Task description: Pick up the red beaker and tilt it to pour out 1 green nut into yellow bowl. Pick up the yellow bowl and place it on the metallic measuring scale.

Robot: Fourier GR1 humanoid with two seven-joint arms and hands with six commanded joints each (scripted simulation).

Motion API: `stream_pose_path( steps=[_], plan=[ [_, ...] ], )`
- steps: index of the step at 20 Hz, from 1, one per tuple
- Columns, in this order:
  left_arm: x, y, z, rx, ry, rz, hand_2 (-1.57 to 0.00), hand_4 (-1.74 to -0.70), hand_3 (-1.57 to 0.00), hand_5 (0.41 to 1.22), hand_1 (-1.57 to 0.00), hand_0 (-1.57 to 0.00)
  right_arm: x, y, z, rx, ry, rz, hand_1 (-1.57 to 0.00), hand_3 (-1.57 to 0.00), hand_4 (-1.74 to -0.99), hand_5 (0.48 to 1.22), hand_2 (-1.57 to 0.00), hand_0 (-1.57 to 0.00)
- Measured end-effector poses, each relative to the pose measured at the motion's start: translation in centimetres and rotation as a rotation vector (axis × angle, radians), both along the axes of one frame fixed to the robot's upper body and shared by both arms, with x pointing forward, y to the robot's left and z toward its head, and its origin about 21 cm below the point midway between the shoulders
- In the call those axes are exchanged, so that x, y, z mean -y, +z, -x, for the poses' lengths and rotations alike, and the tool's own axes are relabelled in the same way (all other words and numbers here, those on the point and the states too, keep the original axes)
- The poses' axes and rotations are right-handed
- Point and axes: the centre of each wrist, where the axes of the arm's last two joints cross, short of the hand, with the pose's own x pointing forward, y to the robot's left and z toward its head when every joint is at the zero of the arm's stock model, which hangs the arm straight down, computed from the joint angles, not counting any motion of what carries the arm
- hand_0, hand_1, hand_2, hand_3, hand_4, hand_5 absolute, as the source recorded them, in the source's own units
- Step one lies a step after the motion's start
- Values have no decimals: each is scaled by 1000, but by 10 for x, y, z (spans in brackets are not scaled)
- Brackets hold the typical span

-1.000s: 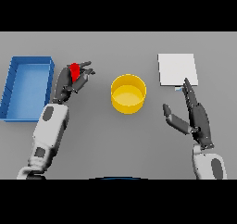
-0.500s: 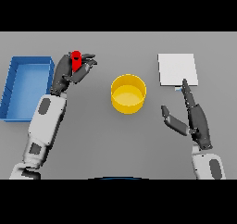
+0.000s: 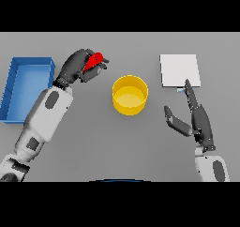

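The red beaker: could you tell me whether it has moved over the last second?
Yes. The red beaker, held in the left robot hand, shifted right, away from the blue tray, towards the yellow bowl.

White-and-grey arms — dark oval insets, dark robot hand (image 3: 77, 66) each

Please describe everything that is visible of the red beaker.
The red beaker is a small, plain bright red object, mostly hidden inside the left robot hand, whose dark fingers curl around it. It is held above the grey table, tilted toward the yellow bowl, but apart from it. Its contents cannot be seen.
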Motion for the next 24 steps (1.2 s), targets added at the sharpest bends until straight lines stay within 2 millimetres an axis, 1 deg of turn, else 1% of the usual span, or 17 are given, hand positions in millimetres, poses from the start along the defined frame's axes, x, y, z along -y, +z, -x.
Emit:
stream_pose_path(
  steps=[2, 3, 5, 6, 7, 8, 9, 10, 12, 14, 16, 18, 19, 20, 21, 22, 24],
  plan=[
    [9, 13, -4, 24, -40, -125, -1570, -1740, -1569, 1139, -1570, -1570, 0, -1, 2, -8, 8, -3, 1, 1, -1178, 667, 1, 1],
    [15, 19, -5, 37, -64, -187, -1570, -1740, -1570, 1147, -1570, -1570, -2, 0, -2, -18, 2, -5, 1, 1, -1182, 668, 1, 1],
    [23, 24, -6, 65, -92, -325, -1570, -1740, -1570, 1174, -1570, -1570, 0, 2, 1, -2, 5, -28, 1, 1, -1183, 671, 1, 1],
    [30, 26, -6, 81, -108, -424, -1571, -1740, -1570, 1183, -1571, -1570, -1, 4, 1, -3, 10, -17, 1, 1, -1183, 673, 1, 1],
    [38, 26, -5, 90, -132, -491, -1571, -1741, -1570, 1191, -1571, -1571, -1, 3, -1, -14, 5, -25, 1, 1, -1182, 674, 1, 1],
    [42, 30, -6, 104, -152, -556, -1571, -1741, -1571, 1197, -1571, -1571, 1, 3, -1, -20, 0, -30, 1, 1, -1187, 676, 1, 1],
    [46, 29, -6, 101, -162, -621, -1571, -1689, -1571, 1202, -1571, -1571, 3, 4, 0, -15, -2, -28, 1, 1, -1191, 675, 1, 1],
    [52, 27, -6, 94, -183, -689, -1571, -1698, -1492, 1205, -1571, -1571, 3, 2, 1, -15, -4, -31, 1, 1, -1190, 675, 1, 1],
    [57, 35, -10, 131, -222, -830, -1571, -1710, -1383, 1211, -1571, -1571, -2, 1, 4, -19, 9, -48, 1, 1, -1195, 671, 1, 1],
    [65, 41, -15, 163, -272, -956, -1571, -1717, -1349, 1215, -1571, -1571, -4, -2, 6, -34, 4, -78, 1, 1, -1197, 659, 1, 1],
    [74, 44, -16, 178, -311, -1053, -1571, -1719, -1295, 1217, -1571, -1571, -3, -1, 2, -41, -10, -86, 1, 1, -1206, 639, 1, 1],
    [82, 48, -17, 207, -380, -1121, -1571, -1723, -1394, 1218, -1571, -1571, -5, -3, 3, -47, -4, -105, 1, 1, -1220, 624, 1, 1],
    [86, 48, -17, 217, -404, -1156, -1571, -1725, -1429, 1219, -1571, -1571, -2, -3, 2, -48, -18, -95, 1, 1, -1221, 617, 1, 1],
    [89, 49, -17, 239, -443, -1185, -1571, -1727, -1458, 1219, -1571, -1571, -2, -1, 0, -29, -18, -82, 1, 1, -1221, 610, 1, 1],
    [92, 50, -17, 255, -459, -1217, -1571, -1729, -1480, 1220, -1571, -1571, -2, -3, 2, -25, -15, -75, 1, 1, -1214, 600, 1, 1],
    [99, 50, -15, 276, -476, -1259, -1571, -1730, -1499, 1220, -1571, -1571, -2, -1, 3, -9, -20, -71, 1, 1, -1213, 591, 1, 1],
    [105, 56, -15, 312, -507, -1335, -1571, -1733, -1525, 1220, -1571, -1571, -7, -4, 2, -24, -32, -63, 1, 1, -1193, 578, 1, 1]
  ],
)
